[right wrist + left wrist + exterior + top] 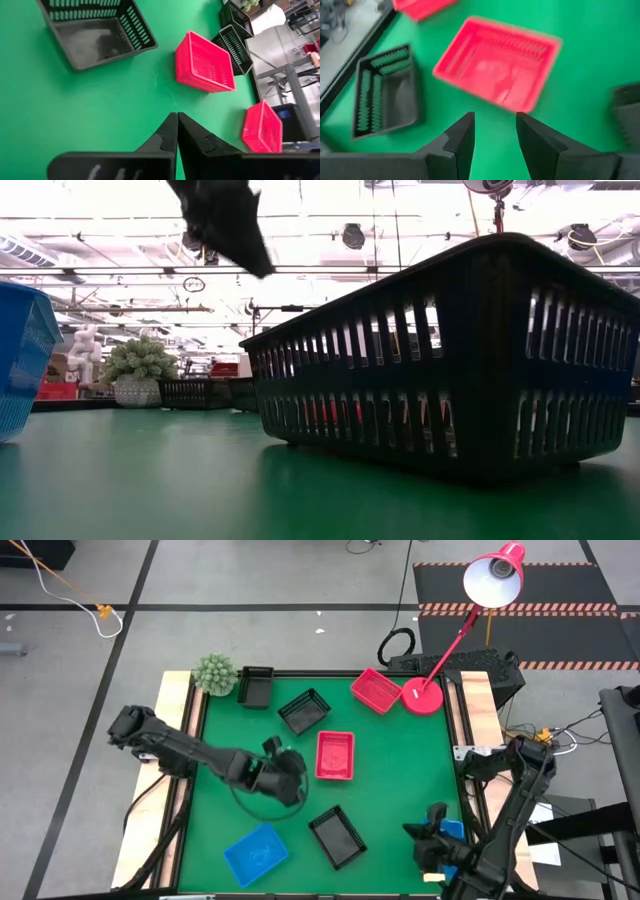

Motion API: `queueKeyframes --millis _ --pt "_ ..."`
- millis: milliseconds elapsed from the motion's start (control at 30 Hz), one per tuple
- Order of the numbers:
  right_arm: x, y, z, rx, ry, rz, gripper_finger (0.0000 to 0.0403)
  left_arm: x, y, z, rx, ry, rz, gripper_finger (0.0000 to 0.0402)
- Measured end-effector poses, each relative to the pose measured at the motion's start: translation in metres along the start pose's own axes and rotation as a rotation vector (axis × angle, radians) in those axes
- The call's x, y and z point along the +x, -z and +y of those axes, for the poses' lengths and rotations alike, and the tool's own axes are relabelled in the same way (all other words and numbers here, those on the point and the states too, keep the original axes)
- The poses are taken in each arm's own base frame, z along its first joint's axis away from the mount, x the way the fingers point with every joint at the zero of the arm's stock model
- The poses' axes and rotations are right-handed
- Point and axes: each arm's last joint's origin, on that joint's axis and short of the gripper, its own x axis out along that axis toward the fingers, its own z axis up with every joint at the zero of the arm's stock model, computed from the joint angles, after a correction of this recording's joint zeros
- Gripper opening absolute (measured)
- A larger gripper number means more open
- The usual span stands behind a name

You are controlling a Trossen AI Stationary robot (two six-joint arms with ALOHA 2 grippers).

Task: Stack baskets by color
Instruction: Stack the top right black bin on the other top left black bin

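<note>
A fuzzy green ball plant (214, 673) and a red desk lamp (470, 610) stand at the upper edge of the green table (400, 790). Mesh-sided plastic baskets lie scattered: a red one (335, 755) at centre, a black one (337, 836) below it, a blue one (256, 853) at lower left. The left gripper (290, 768) hangs unclenched, empty, just left of the red basket. The right gripper (176, 131), lower right, is clenched on nothing.

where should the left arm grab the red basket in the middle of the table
Probably on a rim wall, coming from above. The middle red basket lies flat and open side up on the green table, apart from its neighbours, so a thin wall can pass between the fingers. The left gripper, open, points at its near edge.
</note>
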Motion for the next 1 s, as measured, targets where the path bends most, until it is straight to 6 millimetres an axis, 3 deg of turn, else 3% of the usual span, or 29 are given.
queueKeyframes --millis 233,433,633,767,1000 --pt "0.021 -0.01 -0.015 -0.126 0.051 0.066 0.0003 0.026 -0.007 0.047 0.108 -0.07 0.154 0.0147" --pt "0.043 -0.007 -0.067 -0.106 -0.02 0.147 0.0001 0.039 -0.013 0.075 0.227 -0.047 0.214 0.0147" --pt "0.067 0.019 -0.11 0.107 -0.237 0.001 0.0001 0.045 -0.016 0.089 0.412 -0.013 0.239 0.0148" --pt "0.085 0.044 -0.12 0.18 -0.347 -0.186 0.0001 0.048 -0.017 0.095 0.584 0.041 0.249 0.0148" --pt "0.108 0.077 -0.134 0.179 -0.416 -0.396 0.0 0.055 -0.016 0.117 0.706 0.12 0.289 0.0148"
